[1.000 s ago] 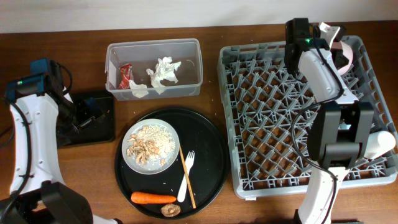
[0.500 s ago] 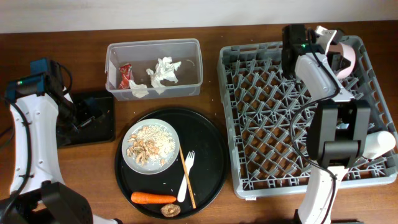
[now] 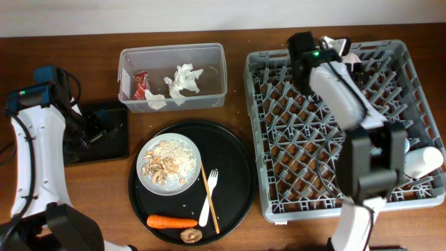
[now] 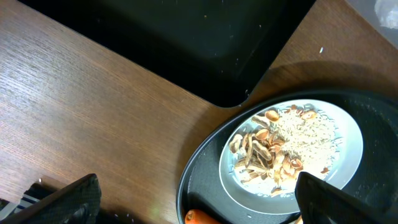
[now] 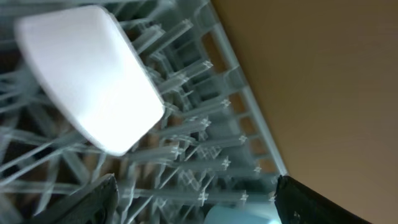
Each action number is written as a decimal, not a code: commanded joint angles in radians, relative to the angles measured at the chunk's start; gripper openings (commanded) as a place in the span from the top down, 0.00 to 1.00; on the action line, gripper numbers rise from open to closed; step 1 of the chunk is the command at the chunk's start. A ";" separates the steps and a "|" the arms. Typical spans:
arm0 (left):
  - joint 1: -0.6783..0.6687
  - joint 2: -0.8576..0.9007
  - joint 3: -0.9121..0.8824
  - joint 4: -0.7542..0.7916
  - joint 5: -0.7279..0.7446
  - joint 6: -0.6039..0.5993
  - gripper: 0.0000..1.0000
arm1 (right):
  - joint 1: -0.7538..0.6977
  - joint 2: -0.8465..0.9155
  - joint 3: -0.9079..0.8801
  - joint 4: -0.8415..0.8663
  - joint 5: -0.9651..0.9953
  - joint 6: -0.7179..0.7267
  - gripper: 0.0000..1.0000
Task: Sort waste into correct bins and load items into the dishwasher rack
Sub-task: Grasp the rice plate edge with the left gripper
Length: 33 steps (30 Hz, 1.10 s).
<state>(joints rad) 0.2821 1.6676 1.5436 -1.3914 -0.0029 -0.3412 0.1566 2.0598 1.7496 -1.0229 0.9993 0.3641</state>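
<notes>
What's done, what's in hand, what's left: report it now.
Done: red wrapper and tissues lie in the clear tub; a white cup lies in the rack. In hand: nothing; left claw and right claw are open. Left: plate with scraps, fork, carrot and brown lump, all on the round tray.

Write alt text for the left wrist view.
A white plate of pale food scraps sits on a round black tray on a wooden table. A flat black bin fills the top; a carrot tip shows below.
</notes>
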 commanded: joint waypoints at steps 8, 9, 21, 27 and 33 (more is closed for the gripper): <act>0.002 -0.013 0.002 -0.001 0.007 -0.002 0.01 | 0.008 -0.414 -0.006 -0.402 -1.275 -0.212 0.02; 0.002 -0.013 0.002 -0.002 0.008 -0.002 0.01 | 0.030 -0.414 -0.021 -0.428 -1.306 -0.230 0.02; -0.377 -0.013 -0.037 -0.041 0.078 -0.009 0.01 | 0.190 -0.414 -0.100 -0.449 -1.241 -0.229 0.02; -0.681 -0.013 -0.241 0.113 0.090 -0.010 0.01 | 0.189 -0.414 -0.100 -0.481 -1.178 -0.229 0.02; -0.824 -0.012 -0.459 0.245 -0.024 -0.009 0.09 | 0.189 -0.414 -0.100 -0.481 -1.178 -0.229 0.02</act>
<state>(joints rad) -0.5144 1.6638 1.1542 -1.1858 0.0265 -0.3595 0.3412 1.6493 1.6508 -1.4998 -0.1875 0.1490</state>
